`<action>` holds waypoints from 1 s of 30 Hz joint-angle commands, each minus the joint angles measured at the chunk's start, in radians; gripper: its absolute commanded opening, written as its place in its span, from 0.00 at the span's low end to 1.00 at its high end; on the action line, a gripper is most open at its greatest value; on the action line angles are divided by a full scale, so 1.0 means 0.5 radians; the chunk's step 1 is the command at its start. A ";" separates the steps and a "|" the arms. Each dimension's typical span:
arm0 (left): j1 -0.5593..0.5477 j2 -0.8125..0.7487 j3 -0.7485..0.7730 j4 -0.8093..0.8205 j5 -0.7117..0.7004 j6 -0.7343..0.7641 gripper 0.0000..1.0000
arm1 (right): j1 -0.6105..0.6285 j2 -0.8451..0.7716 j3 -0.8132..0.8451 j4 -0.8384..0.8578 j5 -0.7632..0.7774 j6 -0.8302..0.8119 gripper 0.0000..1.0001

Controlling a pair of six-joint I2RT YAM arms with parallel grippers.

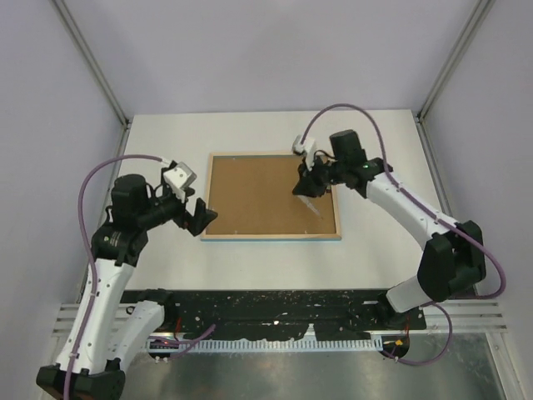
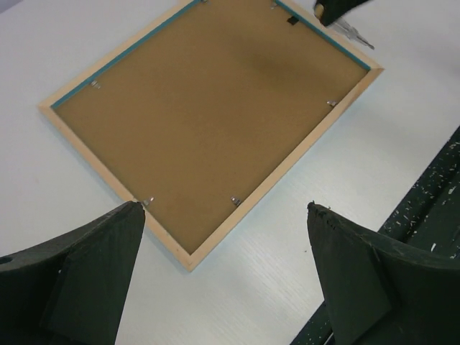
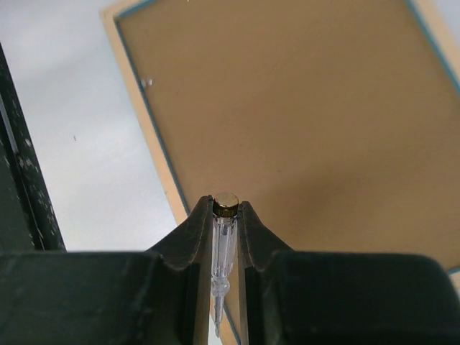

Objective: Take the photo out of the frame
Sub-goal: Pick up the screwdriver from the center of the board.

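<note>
Top external view: the frame [image 1: 272, 237] lies face down on the bench [image 1: 166, 133], brown backing board [image 1: 262, 196] up (photo hidden beneath). Right hand [image 1: 310, 190] pinches a clear screwdriver [image 3: 224, 244] over the board's right part; left hand [image 1: 202, 218] gapes wide, empty, beside the frame's left edge.

Frame [image 1: 272, 237] lies on table [image 1: 166, 137]; backing board [image 1: 258, 192] in it; screwdriver [image 3: 224, 241] over its right part.

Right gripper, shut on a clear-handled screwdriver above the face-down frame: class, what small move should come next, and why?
Probably bring the screwdriver to the open left gripper, then hand it over. The right gripper holds the tool, the frame lies face down, and tabs pin the backing board, hiding the photo.
</note>
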 commanded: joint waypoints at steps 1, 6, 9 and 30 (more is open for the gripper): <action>-0.250 0.243 0.266 0.150 0.128 0.050 1.00 | -0.382 -0.181 0.039 0.661 -0.690 0.819 0.08; -0.434 0.605 0.462 0.319 0.331 -0.109 1.00 | -0.791 -0.188 -0.227 1.975 -0.961 2.298 0.08; -0.514 0.853 0.622 0.405 0.469 -0.271 1.00 | -0.902 -0.120 -0.375 2.665 -0.882 2.862 0.08; -0.956 1.597 0.904 1.028 0.632 -1.278 0.99 | -0.669 -0.341 -0.900 3.483 -0.262 3.260 0.08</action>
